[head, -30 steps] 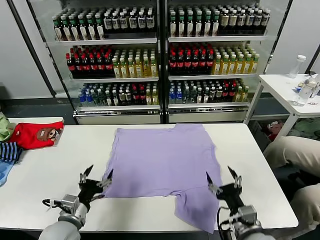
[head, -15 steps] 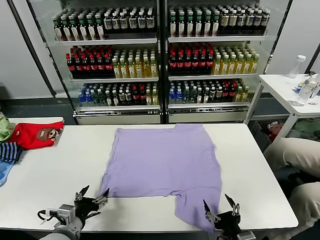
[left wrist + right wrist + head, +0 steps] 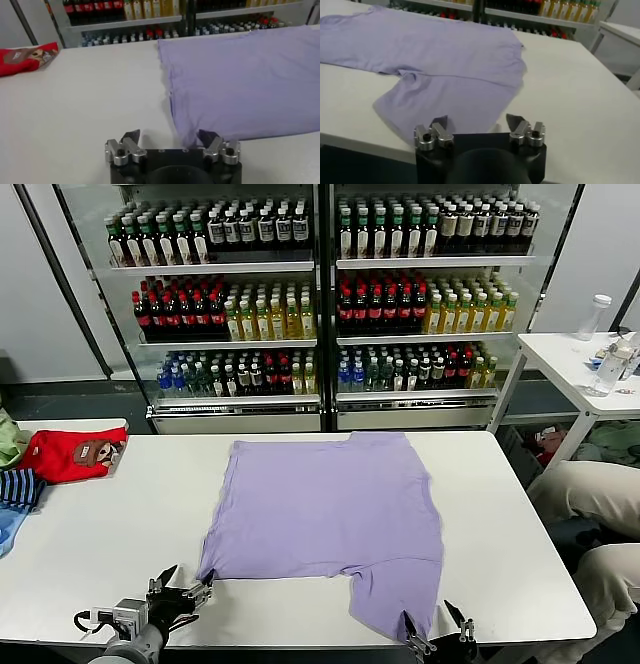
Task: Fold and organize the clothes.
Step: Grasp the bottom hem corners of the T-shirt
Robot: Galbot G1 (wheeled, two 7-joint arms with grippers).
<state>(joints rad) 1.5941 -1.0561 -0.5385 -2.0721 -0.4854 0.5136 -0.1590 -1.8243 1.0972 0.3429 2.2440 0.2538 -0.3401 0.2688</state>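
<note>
The lavender T-shirt (image 3: 326,519) lies flat on the white table (image 3: 90,534), plain side up, with one sleeve (image 3: 395,599) reaching toward the front edge. My left gripper (image 3: 186,590) is open, low at the front edge, right by the shirt's near left corner (image 3: 187,137). My right gripper (image 3: 434,631) is open at the front edge, just beside the tip of that sleeve (image 3: 420,102). Neither holds cloth.
A red garment with a brown cartoon print (image 3: 72,452) and a blue-striped garment (image 3: 18,489) lie at the table's far left. A drinks cooler (image 3: 320,304) stands behind the table. A small white table (image 3: 585,369) stands at the right.
Both grippers have drawn back toward the table's front edge and lower in view, starting to close. The shirt has not moved.
</note>
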